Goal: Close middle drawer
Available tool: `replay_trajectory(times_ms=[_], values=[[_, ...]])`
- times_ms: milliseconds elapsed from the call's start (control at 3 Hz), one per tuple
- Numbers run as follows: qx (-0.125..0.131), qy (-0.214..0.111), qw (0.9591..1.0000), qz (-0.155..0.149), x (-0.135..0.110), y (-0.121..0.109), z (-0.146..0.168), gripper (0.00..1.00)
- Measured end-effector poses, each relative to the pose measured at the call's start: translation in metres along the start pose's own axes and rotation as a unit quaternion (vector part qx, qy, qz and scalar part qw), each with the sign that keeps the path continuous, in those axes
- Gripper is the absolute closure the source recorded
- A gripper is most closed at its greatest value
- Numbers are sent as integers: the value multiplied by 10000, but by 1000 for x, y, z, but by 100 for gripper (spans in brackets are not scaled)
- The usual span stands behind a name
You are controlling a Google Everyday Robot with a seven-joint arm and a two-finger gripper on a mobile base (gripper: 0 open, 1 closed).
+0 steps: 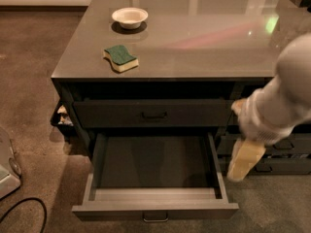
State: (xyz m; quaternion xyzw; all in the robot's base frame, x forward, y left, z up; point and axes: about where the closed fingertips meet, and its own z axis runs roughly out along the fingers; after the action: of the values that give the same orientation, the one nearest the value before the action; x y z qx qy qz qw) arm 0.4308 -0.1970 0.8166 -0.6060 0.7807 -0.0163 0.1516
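The middle drawer (pixel 155 210) is pulled far out of the grey counter, its low flat front toward me with a small U-shaped handle (pixel 155 219). Its long shallow grey inside (pixel 154 165) looks empty. Above it a taller-fronted wide drawer (pixel 151 113) is shut. My gripper (pixel 239 173), with cream-coloured fingers pointing down, hangs from the pale arm (pixel 282 98) at the right. It is just to the right of the drawer's right side wall (pixel 217 165).
On the counter top (pixel 204 38) sit a white bowl (pixel 129 17) and a green and yellow sponge (pixel 120 58). Narrower dark drawers (pixel 286 147) stand at the right. A black cable (pixel 22 211) and a white object (pixel 6 171) lie on the carpet at the left.
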Motion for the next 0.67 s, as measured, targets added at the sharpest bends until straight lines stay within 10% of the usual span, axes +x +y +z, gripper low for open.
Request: replay_trajectory(times_ms=[667], values=[[-801,-306,9960,269,21,70,181,19]])
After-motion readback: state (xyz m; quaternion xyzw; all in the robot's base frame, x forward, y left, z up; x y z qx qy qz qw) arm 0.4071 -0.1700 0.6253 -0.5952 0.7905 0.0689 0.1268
